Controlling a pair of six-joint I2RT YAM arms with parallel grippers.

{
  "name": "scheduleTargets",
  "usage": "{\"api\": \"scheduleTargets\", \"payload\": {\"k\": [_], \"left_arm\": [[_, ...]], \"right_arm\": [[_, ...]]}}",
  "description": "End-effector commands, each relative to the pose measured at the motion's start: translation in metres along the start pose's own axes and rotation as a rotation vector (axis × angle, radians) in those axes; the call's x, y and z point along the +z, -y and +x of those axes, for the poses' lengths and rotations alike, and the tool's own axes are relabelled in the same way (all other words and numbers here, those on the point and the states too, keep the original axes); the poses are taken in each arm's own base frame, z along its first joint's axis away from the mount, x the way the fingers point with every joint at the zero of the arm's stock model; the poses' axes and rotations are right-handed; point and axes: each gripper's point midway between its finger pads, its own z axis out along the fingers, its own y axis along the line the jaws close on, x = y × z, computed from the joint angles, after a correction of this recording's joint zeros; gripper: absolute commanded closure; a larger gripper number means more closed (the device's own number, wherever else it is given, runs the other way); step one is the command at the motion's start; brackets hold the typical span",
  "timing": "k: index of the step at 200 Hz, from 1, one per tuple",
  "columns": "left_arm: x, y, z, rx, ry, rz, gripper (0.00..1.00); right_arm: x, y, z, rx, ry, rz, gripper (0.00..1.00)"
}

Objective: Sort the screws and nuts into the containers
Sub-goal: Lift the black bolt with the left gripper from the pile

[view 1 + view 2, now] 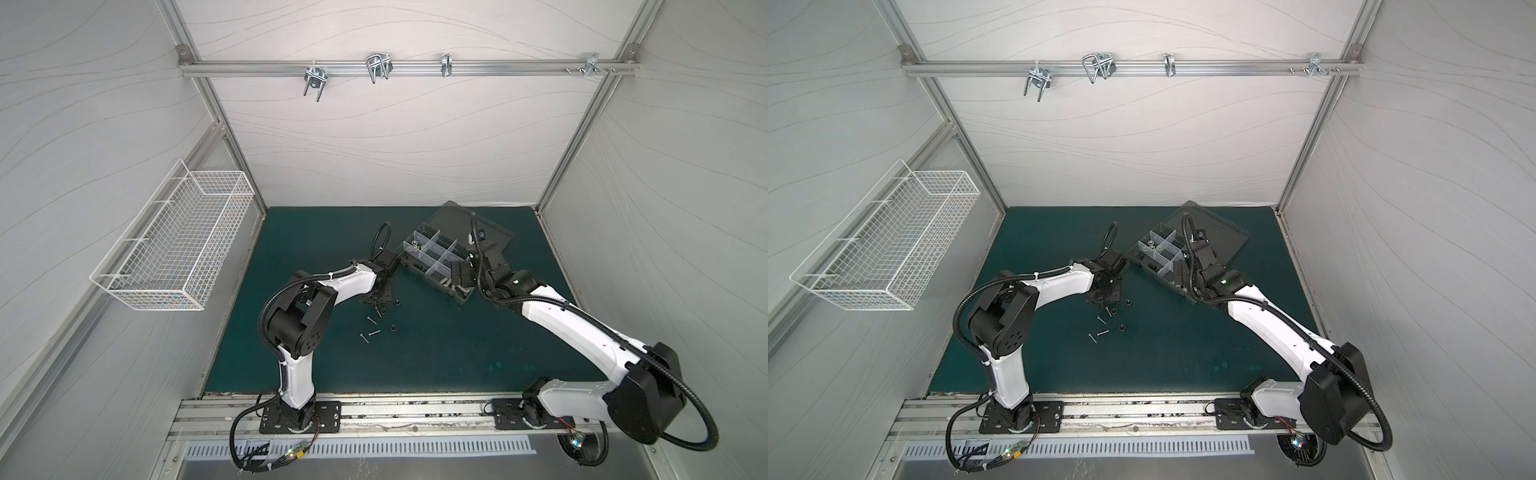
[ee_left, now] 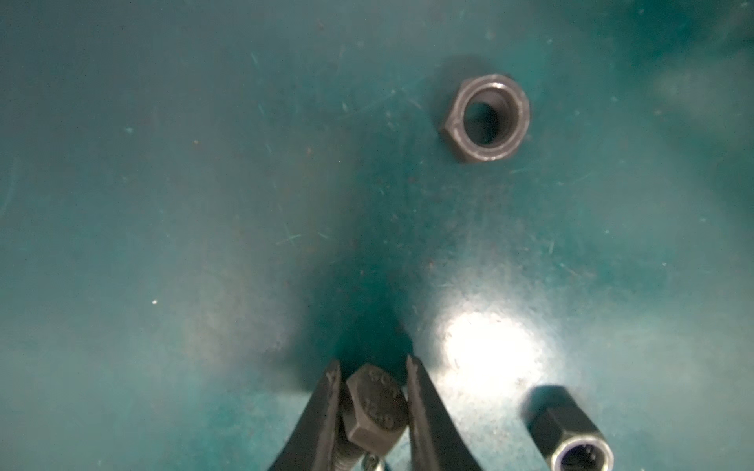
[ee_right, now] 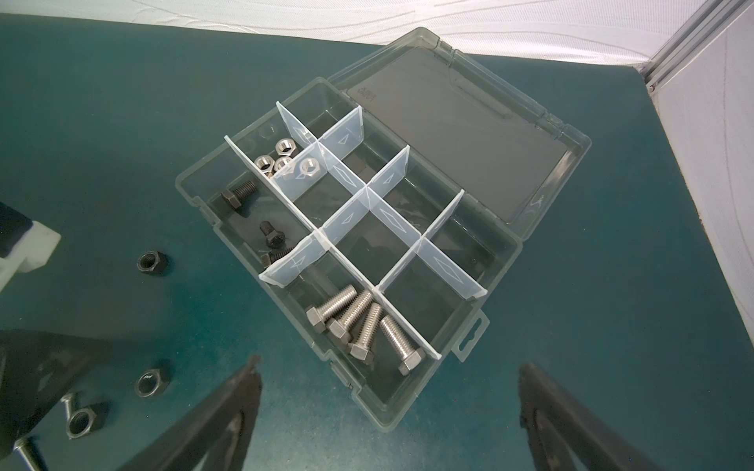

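Left claw clamps a black bolt; black nuts lie close by; right claw gapes near organizer box.

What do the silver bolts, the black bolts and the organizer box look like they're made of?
Silver bolts: likely steel, bright plated or stainless; threads glint.
Black bolts: probably steel, dull black coating; no shine.
Organizer box: clear hard plastic; the mat shows through its walls.

The left arm and right arm have white shells with black joints. Ribbed black cable hoses loop beside them. Black base plates with silver screws sit along the lower edge. The right tool has black tapered fingers.
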Motion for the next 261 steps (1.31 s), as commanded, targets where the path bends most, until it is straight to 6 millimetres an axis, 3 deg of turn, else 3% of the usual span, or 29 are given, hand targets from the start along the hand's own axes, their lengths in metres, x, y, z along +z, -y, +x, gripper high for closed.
{"api": "scheduleTargets", "payload": {"k": [1, 27, 54, 73, 110, 160, 215, 261], "left_arm": [[0.003, 0.001, -0.007, -0.028, 0.001, -0.005, 0.72], [0.003, -0.001, -0.005, -0.029, -0.007, -0.006, 0.68], [0.000, -0.002, 0.001, 0.016, -0.035, -0.005, 0.57], [0.000, -0.006, 0.008, 0.051, -0.058, -0.017, 0.58], [0.005, -0.014, 0.019, 0.085, -0.094, -0.048, 0.70], [0.005, -0.016, 0.019, 0.072, -0.092, -0.058, 0.67], [0.005, -0.044, 0.015, -0.056, -0.087, -0.120, 0.67], [0.001, -0.055, 0.010, -0.112, -0.066, -0.121, 0.50]], "right_arm": [[-0.001, 0.002, -0.005, 0.002, 0.010, 0.014, 0.01], [0.000, 0.002, -0.005, 0.002, 0.007, 0.011, 0.01], [0.000, 0.002, -0.003, 0.002, 0.003, 0.009, 0.01], [0.001, 0.002, -0.002, 0.005, 0.000, 0.010, 0.01], [0.002, 0.000, -0.002, 0.007, -0.001, 0.002, 0.01], [0.002, -0.001, -0.001, 0.007, -0.003, -0.004, 0.01], [0.001, -0.002, 0.001, 0.005, -0.003, -0.012, 0.01], [0.004, -0.006, 0.003, 0.000, -0.010, -0.034, 0.01]]}}
